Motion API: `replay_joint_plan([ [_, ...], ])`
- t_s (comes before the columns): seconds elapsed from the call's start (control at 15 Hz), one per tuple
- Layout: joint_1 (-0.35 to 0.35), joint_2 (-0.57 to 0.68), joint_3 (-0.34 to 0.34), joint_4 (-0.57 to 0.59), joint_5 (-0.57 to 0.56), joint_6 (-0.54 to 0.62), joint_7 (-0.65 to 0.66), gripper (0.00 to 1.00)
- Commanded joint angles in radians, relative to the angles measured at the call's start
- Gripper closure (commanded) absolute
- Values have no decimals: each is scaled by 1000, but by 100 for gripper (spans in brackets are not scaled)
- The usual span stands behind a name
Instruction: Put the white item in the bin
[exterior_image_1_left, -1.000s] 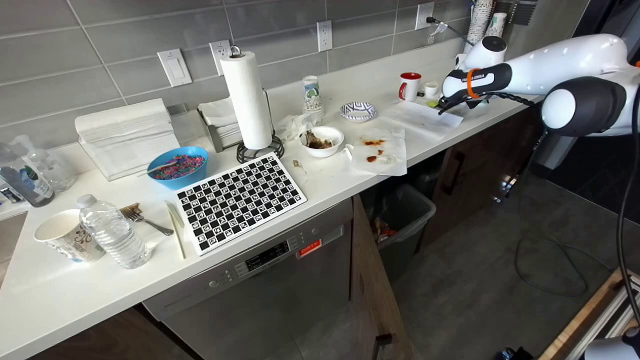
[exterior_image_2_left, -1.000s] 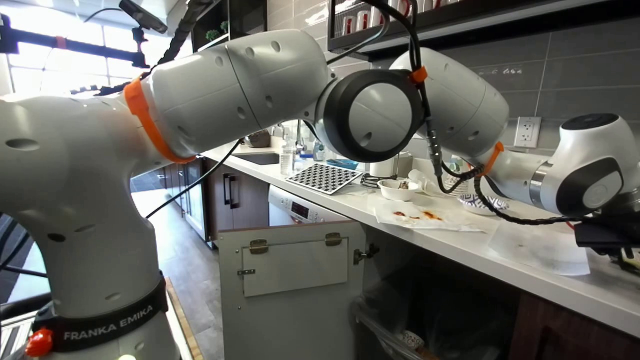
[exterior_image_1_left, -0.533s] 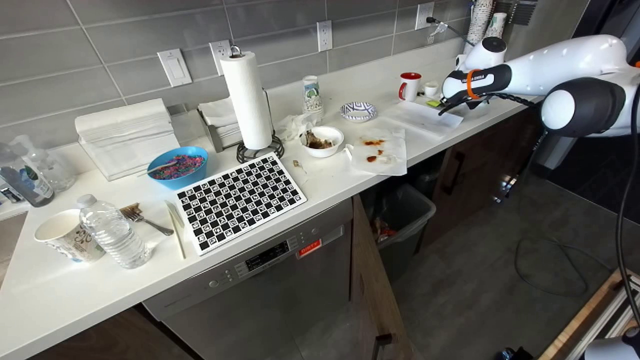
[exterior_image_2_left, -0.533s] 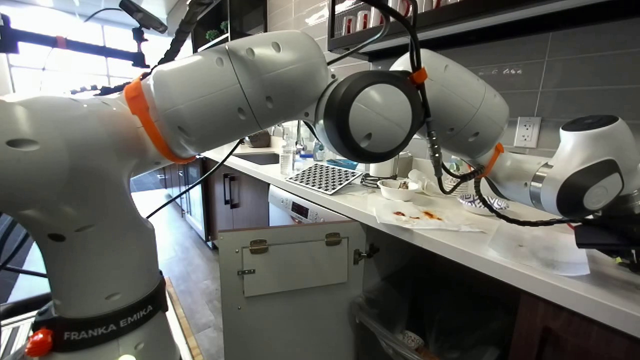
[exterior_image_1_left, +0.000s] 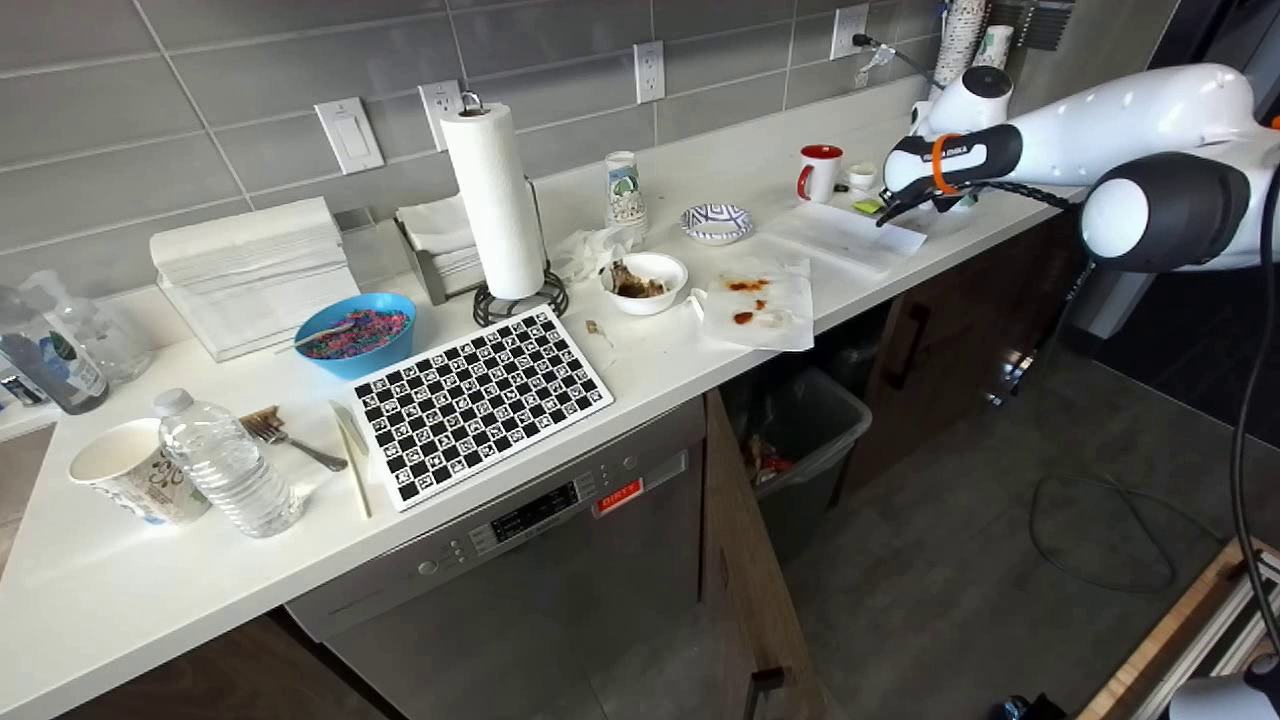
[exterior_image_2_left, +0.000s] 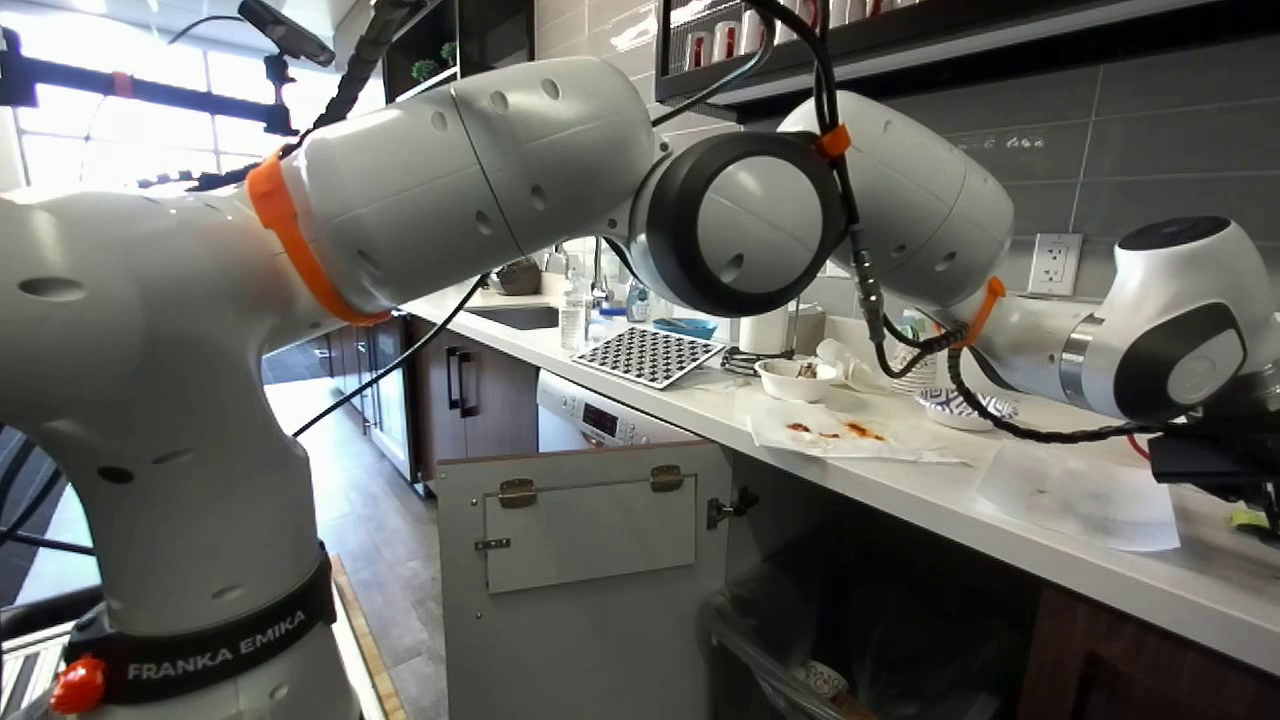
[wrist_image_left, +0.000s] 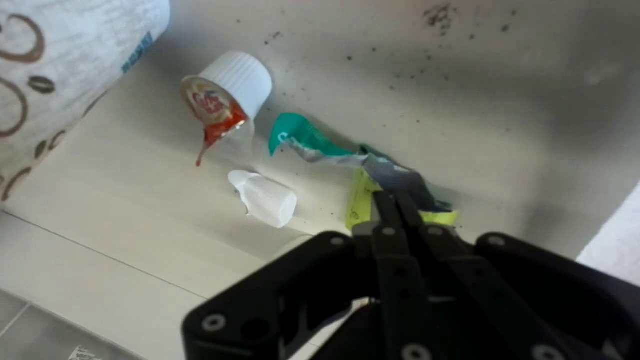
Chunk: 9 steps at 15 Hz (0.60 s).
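blown-out windows (exterior_image_2_left: 160, 60), dim cupboard (exterior_image_2_left: 930, 560), broad shadows on counter (wrist_image_left: 325, 60), wrist view soft

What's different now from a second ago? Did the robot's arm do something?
The arm lifted a tiny bit. Its hand is shut now, but I can't tell whether it has pinched the crumpled wrapper. The bin, the white bowl and the stained paper stayed put.

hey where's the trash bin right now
In an exterior view, the bin is right of centre, below the counter, just right of the open cabinet door, with the dishwasher on the door's other side.
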Motion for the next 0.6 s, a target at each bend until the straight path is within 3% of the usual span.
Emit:
replay_joint_plan([
  [0.0,31,-43,-61,-43,-25,5,51,99],
  [0.07,37,-43,-74,-39,-26,1,61,91],
  [0.13,40,-41,-82,-35,-23,-1,62,71],
  [0.27,44,-33,-89,-22,-16,-6,65,66],
  [0.4,47,-29,-93,-18,-13,-10,63,89],
  [0.53,46,-31,-88,-18,-10,-10,54,99],
])
